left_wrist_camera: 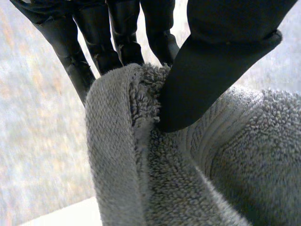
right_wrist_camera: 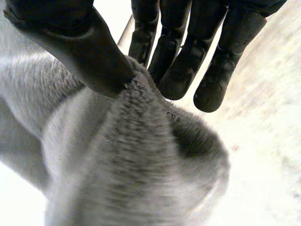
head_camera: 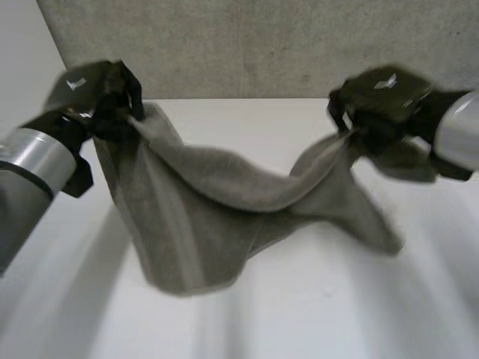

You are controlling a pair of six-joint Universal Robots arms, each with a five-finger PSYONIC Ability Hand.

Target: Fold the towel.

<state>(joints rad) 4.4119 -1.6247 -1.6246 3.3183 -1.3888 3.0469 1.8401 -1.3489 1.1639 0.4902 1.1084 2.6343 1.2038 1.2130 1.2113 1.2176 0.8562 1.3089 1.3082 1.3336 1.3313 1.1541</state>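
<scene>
A grey terry towel (head_camera: 217, 217) hangs in the air between my two hands, sagging in the middle, its lower folds down by the white table (head_camera: 314, 307). My left hand (head_camera: 105, 93) holds one upper corner at the left. In the left wrist view the thumb (left_wrist_camera: 207, 80) presses the towel's hemmed edge (left_wrist_camera: 117, 141) against the fingers (left_wrist_camera: 101, 47). My right hand (head_camera: 378, 101) holds the other upper corner at the right. In the right wrist view its thumb (right_wrist_camera: 89, 56) pinches the towel (right_wrist_camera: 136, 155) against the fingers (right_wrist_camera: 183, 61).
A grey concrete wall (head_camera: 247, 45) stands along the far edge of the table. Bare tabletop lies in front of and beside the hanging towel.
</scene>
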